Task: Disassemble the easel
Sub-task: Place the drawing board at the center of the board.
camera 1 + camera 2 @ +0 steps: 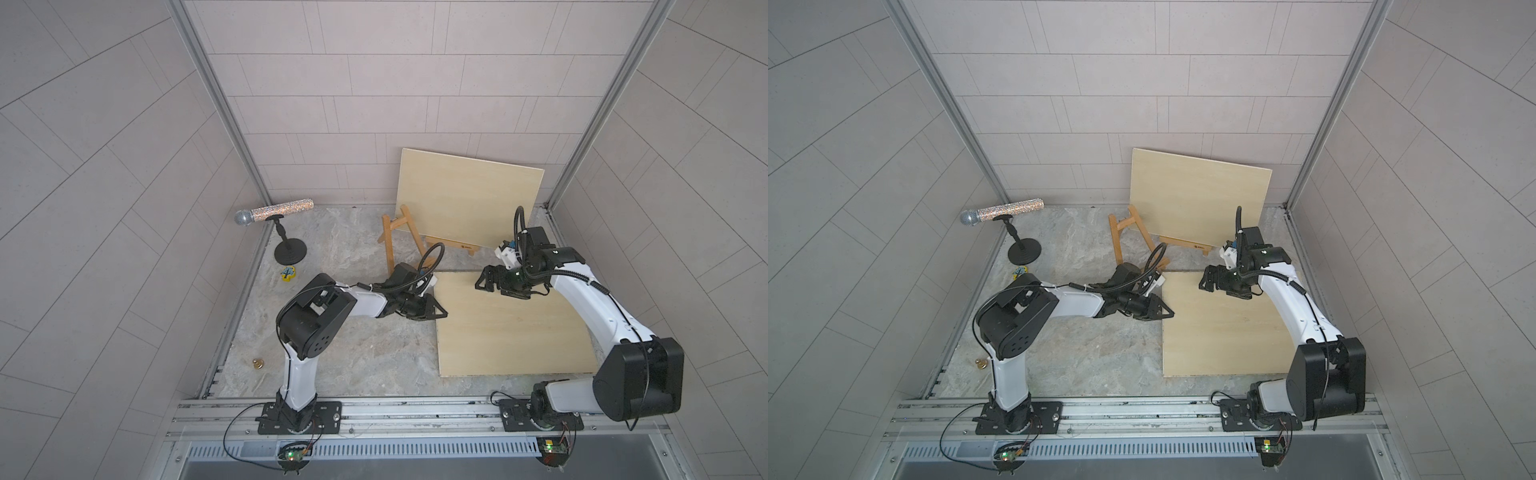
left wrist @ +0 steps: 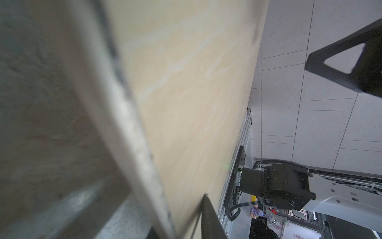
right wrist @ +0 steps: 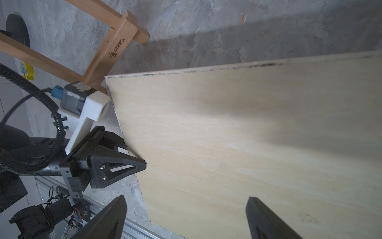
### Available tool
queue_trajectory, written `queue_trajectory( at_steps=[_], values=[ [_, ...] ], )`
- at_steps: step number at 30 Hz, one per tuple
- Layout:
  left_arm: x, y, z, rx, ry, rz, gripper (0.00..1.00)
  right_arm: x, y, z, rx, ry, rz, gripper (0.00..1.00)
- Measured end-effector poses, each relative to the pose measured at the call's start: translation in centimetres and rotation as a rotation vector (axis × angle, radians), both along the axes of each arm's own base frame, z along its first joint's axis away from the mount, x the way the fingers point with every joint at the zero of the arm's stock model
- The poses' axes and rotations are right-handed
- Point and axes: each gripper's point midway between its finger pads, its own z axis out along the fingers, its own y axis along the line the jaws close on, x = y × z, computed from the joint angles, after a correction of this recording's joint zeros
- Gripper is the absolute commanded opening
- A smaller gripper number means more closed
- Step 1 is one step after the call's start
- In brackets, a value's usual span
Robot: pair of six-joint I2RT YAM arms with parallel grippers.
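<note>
The easel (image 1: 388, 245) stands at the desk's (image 1: 353, 353) back bearing a propped board (image 1: 465, 195); a flat board (image 1: 515, 328) lies just before it. Board-clearing seems half done. The left tool (image 1: 441, 314) meets the flat board's edge, grip unclear; the right tool (image 1: 481, 283), released, should next lift the propped board.

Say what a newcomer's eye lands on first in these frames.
Two pale plywood sheets dominate: the flat board lies on the table at the near right, and the upright board stands on the small wooden easel at the back. Both arms meet at the flat one: the left gripper has its tips at the left edge, and the right gripper is open over the far edge. A glittery microphone on a black stand sits far left.
</note>
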Motion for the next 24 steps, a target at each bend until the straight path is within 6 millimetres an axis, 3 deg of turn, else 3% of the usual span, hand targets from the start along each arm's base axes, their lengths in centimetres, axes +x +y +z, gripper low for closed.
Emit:
queue_trajectory(
  at_steps=[10, 24],
  values=[
    [-1.2, -0.6, -1.3, 0.027, 0.075, -0.015, 0.01, 0.4, -0.2, 0.1, 0.002, -0.013, -0.009, 0.95],
    [-0.6, -0.5, -2.3, 0.090, 0.061, 0.006, 0.40, 0.5, -0.3, 0.1, 0.003, -0.015, -0.015, 0.96]
  ],
)
